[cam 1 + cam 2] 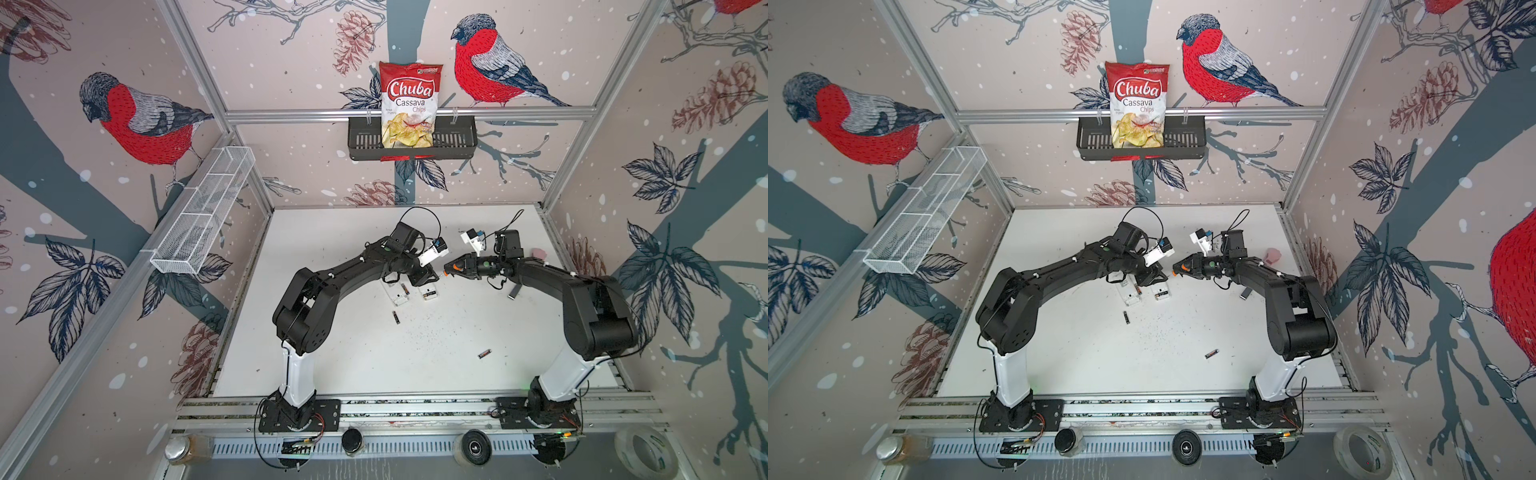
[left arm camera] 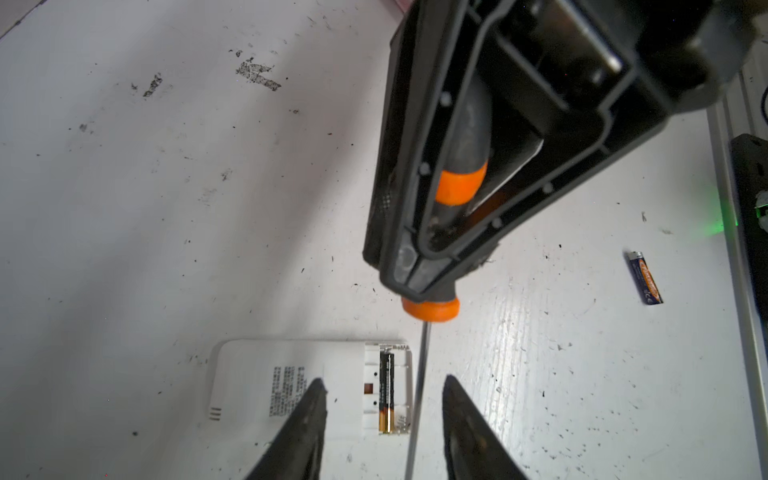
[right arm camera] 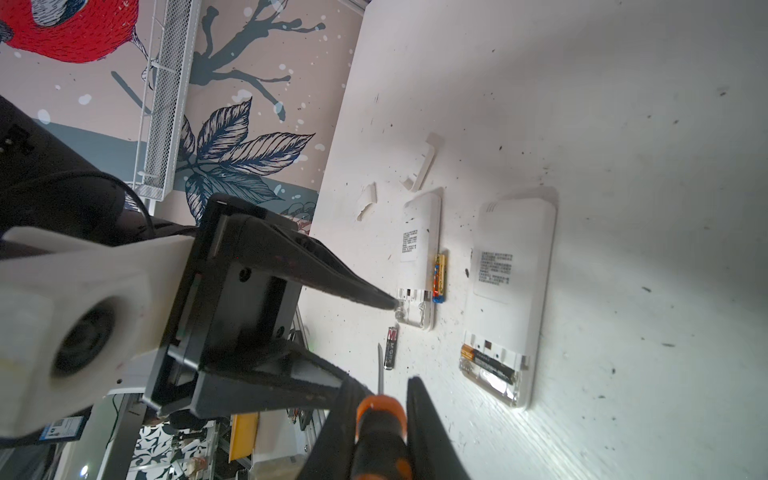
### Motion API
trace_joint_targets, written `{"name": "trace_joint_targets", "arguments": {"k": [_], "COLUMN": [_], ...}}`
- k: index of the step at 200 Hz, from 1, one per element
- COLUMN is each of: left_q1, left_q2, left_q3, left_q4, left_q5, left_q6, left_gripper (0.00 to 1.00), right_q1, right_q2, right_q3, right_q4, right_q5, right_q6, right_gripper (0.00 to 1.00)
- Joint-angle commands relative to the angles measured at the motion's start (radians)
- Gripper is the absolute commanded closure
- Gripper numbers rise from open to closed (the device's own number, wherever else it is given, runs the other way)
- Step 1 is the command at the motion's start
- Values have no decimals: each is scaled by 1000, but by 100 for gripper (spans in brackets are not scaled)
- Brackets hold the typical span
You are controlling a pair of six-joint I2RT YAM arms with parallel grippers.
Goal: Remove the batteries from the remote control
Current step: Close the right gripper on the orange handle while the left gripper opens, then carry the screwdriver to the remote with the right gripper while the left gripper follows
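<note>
Two white remotes lie face down with their covers off, one (image 1: 397, 296) beside the other (image 1: 429, 292). The nearer remote (image 3: 511, 257) holds one black battery (image 3: 490, 361) in its bay (image 2: 386, 390); the other remote (image 3: 419, 249) shows an empty bay. Loose batteries lie beside it (image 3: 438, 276), below it (image 1: 395, 317) and further forward (image 1: 484, 354). My right gripper (image 3: 382, 384) is shut on an orange-handled screwdriver (image 2: 432, 309). My left gripper (image 2: 384, 379) is open above the loaded remote, with the screwdriver's shaft (image 2: 419, 395) between its fingers.
Two white cover pieces (image 3: 419, 170) lie behind the remotes. A dark strip (image 1: 514, 291) and a pink lump (image 1: 540, 252) lie under the right arm. A chips bag (image 1: 409, 104) stands in a black wall basket (image 1: 361, 141); a white wire basket (image 1: 203, 212) hangs on the left wall.
</note>
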Motion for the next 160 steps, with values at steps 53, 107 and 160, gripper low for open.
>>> {"name": "trace_joint_targets", "arguments": {"k": [53, 107, 160], "left_q1": [35, 51, 51], "left_q2": [-121, -262, -165], "left_q3": [-107, -332, -238], "left_q4": [248, 542, 405], "left_q5": [-129, -263, -287], "left_q6": [-134, -285, -360], "left_gripper": [13, 4, 4], "right_q1": [-37, -43, -29], "right_q2": [-99, -217, -431], "right_q3": [-85, -247, -408], "right_q4": [292, 517, 438], "right_q5": [126, 282, 484], "right_q6": [256, 437, 392], "right_gripper": [88, 89, 90]}}
